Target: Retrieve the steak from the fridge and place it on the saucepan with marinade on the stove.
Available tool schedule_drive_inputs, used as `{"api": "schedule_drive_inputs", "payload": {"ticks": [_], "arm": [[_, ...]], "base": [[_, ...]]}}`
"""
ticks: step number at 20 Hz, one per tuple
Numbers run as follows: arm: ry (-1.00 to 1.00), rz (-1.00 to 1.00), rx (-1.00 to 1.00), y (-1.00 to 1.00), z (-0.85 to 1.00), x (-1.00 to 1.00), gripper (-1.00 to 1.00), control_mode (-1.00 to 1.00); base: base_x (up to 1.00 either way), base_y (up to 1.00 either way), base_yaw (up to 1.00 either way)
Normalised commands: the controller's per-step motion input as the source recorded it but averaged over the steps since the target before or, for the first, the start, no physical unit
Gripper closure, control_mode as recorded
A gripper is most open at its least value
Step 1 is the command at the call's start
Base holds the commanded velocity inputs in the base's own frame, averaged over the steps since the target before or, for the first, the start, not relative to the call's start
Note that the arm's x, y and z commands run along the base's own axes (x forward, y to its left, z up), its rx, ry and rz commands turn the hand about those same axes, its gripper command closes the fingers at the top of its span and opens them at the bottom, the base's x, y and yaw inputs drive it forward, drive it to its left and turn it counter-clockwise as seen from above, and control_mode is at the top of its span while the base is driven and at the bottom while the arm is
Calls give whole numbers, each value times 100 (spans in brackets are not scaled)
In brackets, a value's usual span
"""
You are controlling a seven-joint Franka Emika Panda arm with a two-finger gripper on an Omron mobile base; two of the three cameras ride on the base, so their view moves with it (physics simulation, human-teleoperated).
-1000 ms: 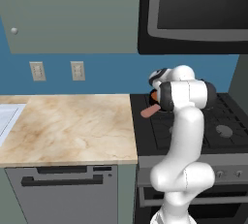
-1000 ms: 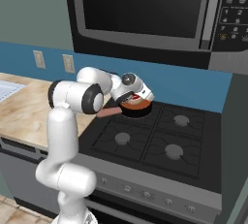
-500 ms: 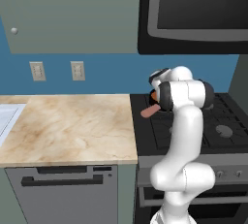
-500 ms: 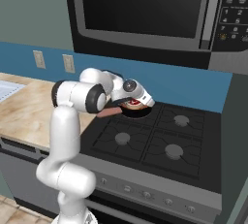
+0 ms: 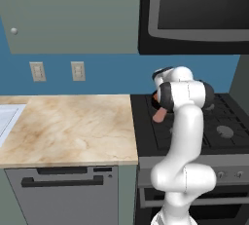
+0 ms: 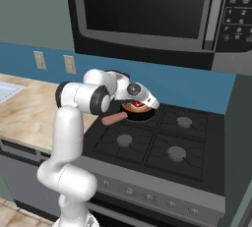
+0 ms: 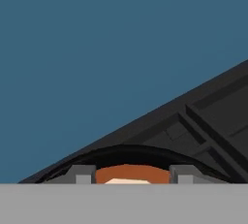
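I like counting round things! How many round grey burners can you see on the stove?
3 show in the right base view: back right, front left, front right. A fourth may be hidden under the saucepan at the back left of the stove.

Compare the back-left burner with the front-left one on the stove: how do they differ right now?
The back-left burner carries the black saucepan, with its pinkish handle jutting out toward the counter; the front-left burner carries nothing, so its round grey cap shows. The robot's hand sits over the back-left one, not the front-left. Both lie under dark grates on the same black stove.
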Motion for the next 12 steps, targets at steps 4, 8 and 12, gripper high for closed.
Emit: {"api": "schedule_drive_inputs", "payload": {"ticks": [4,8,12], "arm": [[0,0,0,0,0,7,100,-100],[0,0,0,0,0,0,-100,-100],[0,0,0,0,0,0,-100,-100]], "base": [[0,0,0],[0,0,0],[0,0,0]]}}
